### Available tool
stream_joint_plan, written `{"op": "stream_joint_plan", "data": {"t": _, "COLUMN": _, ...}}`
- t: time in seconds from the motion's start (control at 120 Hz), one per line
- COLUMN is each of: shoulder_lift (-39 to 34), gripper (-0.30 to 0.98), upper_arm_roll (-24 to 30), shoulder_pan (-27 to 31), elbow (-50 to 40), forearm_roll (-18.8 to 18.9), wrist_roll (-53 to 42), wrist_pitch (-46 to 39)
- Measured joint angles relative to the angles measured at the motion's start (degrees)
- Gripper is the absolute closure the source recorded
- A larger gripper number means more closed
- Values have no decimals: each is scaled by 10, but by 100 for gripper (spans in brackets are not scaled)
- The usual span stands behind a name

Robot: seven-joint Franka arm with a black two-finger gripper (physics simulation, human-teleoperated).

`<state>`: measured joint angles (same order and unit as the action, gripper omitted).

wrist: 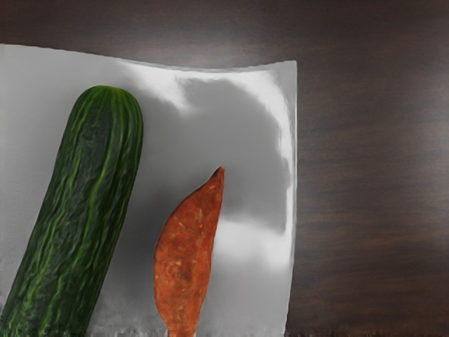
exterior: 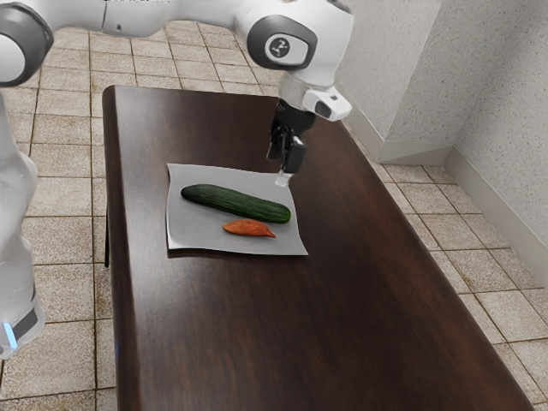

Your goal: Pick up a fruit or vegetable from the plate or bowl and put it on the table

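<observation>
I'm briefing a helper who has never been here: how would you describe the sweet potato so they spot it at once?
On the dark wooden table lies a grey, squarish plate with wavy edges. The sweet potato lies on it, orange and tapering to a point. Its only neighbour there, the cucumber, is dark green and much longer.

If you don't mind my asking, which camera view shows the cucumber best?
The exterior view, because the whole cucumber can be seen there, end to end, on the grey plate. The wrist view shows one rounded end and the ridged skin closer up, but the picture's edge cuts off the rest.
</observation>
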<state>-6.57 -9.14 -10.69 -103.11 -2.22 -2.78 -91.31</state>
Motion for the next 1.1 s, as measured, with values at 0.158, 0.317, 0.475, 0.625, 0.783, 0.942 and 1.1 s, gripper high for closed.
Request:
{"op": "stream_joint_plan", "data": {"t": 0.158, "shoulder_lift": -17, "gripper": 0, "upper_arm_roll": -13, "shoulder_pan": -7, "elbow": -64, "forearm_roll": 10, "wrist_roll": -7, "wrist_pitch": -36}}
{"op": "stream_joint_plan", "data": {"t": 0.317, "shoulder_lift": -45, "gripper": 0, "upper_arm_roll": -20, "shoulder_pan": -35, "elbow": -128, "forearm_roll": 26, "wrist_roll": 8, "wrist_pitch": -75}}
{"op": "stream_joint_plan", "data": {"t": 0.475, "shoulder_lift": -50, "gripper": 0, "upper_arm_roll": -32, "shoulder_pan": -70, "elbow": -149, "forearm_roll": 32, "wrist_roll": 17, "wrist_pitch": -102}}
{"op": "stream_joint_plan", "data": {"t": 0.625, "shoulder_lift": -57, "gripper": 0, "upper_arm_roll": -109, "shoulder_pan": -136, "elbow": -172, "forearm_roll": 36, "wrist_roll": 22, "wrist_pitch": -113}}
{"op": "stream_joint_plan", "data": {"t": 0.783, "shoulder_lift": -59, "gripper": 0, "upper_arm_roll": -130, "shoulder_pan": -151, "elbow": -185, "forearm_roll": 50, "wrist_roll": 1, "wrist_pitch": -117}}
{"op": "stream_joint_plan", "data": {"t": 0.942, "shoulder_lift": -62, "gripper": 0, "upper_arm_roll": -140, "shoulder_pan": -152, "elbow": -209, "forearm_roll": 53, "wrist_roll": -21, "wrist_pitch": -121}}
{"op": "stream_joint_plan", "data": {"t": 1.1, "shoulder_lift": -59, "gripper": 0, "upper_arm_roll": -160, "shoulder_pan": -151, "elbow": -219, "forearm_roll": 51, "wrist_roll": -37, "wrist_pitch": -125}}
